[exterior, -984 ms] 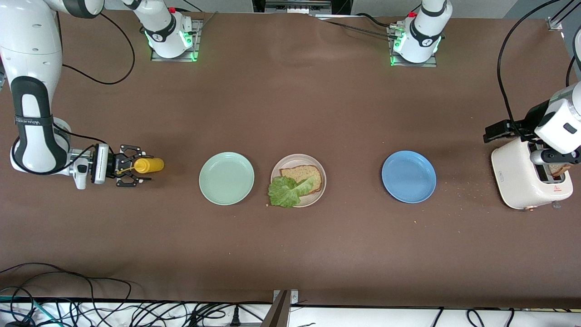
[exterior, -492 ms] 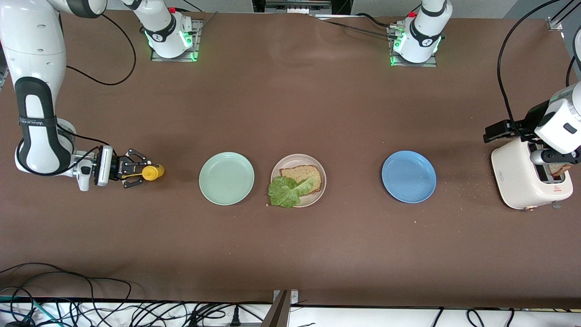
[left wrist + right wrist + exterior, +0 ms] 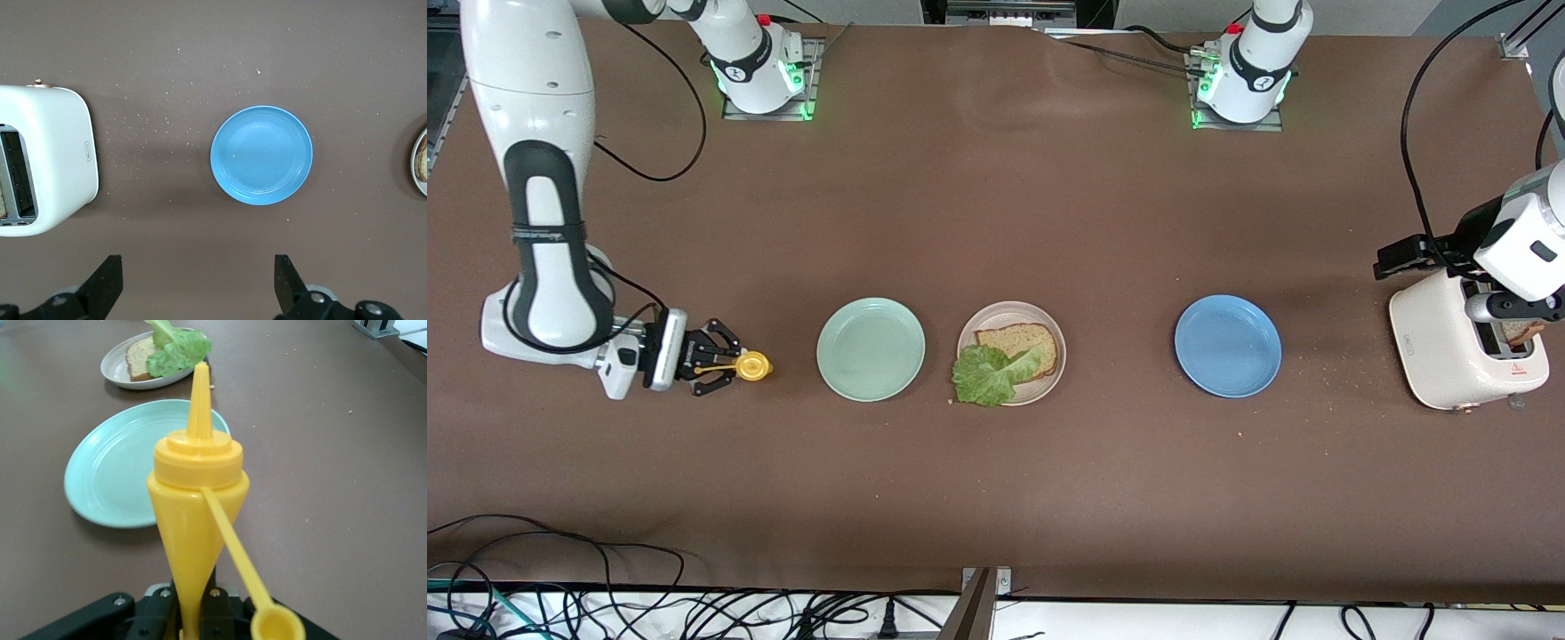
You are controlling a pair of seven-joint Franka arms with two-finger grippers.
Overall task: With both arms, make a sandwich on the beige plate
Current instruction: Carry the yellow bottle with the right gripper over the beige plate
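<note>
The beige plate (image 3: 996, 316) lies mid-table with one brown bread slice (image 3: 1024, 342) on it and a green lettuce leaf (image 3: 985, 375) draped over the rim nearer the front camera. Another bread slice (image 3: 1522, 332) stands in the toaster's slot. My right gripper (image 3: 710, 366) is shut on the base of a yellow squeeze bottle (image 3: 751, 365), held above the table at the right arm's end. The bottle's nozzle (image 3: 199, 393) points toward the plates, and its cap (image 3: 277, 627) dangles on a strap. My left gripper (image 3: 197, 287) hangs open and empty above the table by the toaster.
A mint-green plate (image 3: 871, 348) lies between the bottle and the beige plate. A blue plate (image 3: 1227, 345) lies toward the left arm's end. The white toaster (image 3: 1449, 351) stands at that end, with crumbs scattered beside it. Cables run along the table edge nearest the front camera.
My right gripper has shut on the yellow bottle, lifted it off the table and carried it toward the mint-green plate. The left arm has not moved.
</note>
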